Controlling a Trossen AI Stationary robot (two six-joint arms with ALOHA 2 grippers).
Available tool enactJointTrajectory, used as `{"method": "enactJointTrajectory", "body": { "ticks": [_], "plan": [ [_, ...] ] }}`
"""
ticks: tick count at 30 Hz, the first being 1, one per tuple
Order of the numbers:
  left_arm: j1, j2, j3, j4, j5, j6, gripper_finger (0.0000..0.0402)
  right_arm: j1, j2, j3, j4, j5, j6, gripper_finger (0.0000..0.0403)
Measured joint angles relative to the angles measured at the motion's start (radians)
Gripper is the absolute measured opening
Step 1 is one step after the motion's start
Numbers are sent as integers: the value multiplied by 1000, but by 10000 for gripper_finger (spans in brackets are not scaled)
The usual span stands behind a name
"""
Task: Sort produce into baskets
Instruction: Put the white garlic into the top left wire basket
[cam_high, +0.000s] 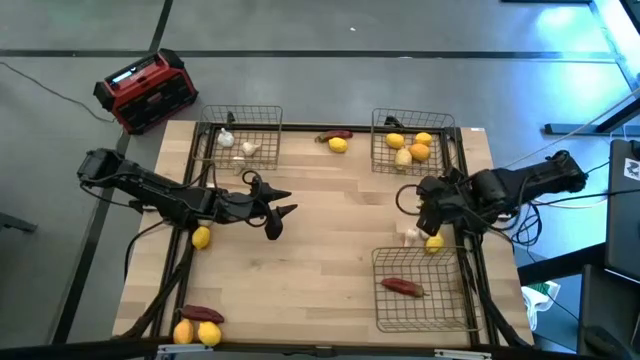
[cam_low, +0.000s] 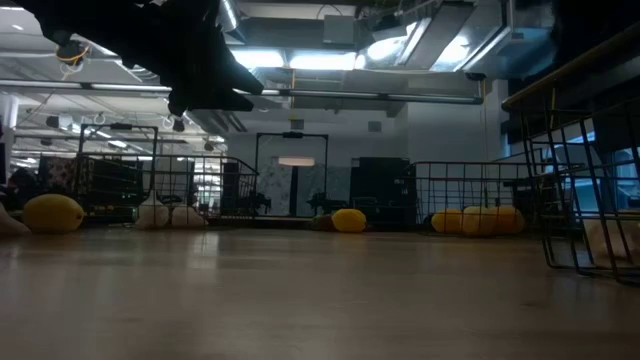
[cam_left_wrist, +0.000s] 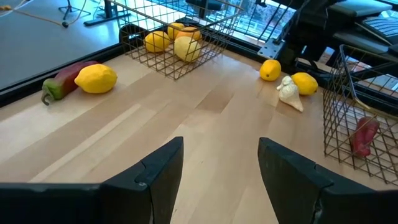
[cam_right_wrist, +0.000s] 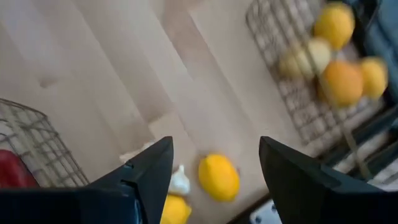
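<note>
I have the right gripper (cam_high: 424, 222) with jaws spread, hanging above whitish knobbly garlic (cam_high: 411, 236) and round yellow lemons (cam_high: 434, 243) beside the near grey wire basket (cam_high: 450, 310). I'd straddle one piece only. The left gripper (cam_high: 283, 212), jaws open, waits mid-desk.

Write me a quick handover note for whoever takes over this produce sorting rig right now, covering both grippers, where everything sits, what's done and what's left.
Left gripper: open, empty, over the table's middle-left.
Right gripper: open, empty, above loose garlic and lemons by the right edge.
Done: garlic basket holds two bulbs; citrus basket holds several yellow and orange fruits; pepper basket holds one red pepper.
Left: a pepper and lemon between the far baskets, a lemon at the left, a pepper and two fruits at the near-left corner, plus the garlic and lemons under the right gripper.
</note>
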Motion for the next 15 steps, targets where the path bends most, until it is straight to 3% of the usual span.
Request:
{"method": "enactJointTrajectory", "body": {
  "ticks": [9,15],
  "plan": [
    [0,0,0,0,0,0,204,-203,-128,-236,134,-182,6,237],
    [0,0,0,0,0,24,204,-346,-141,-344,172,-261,6,237]
  ]
}}
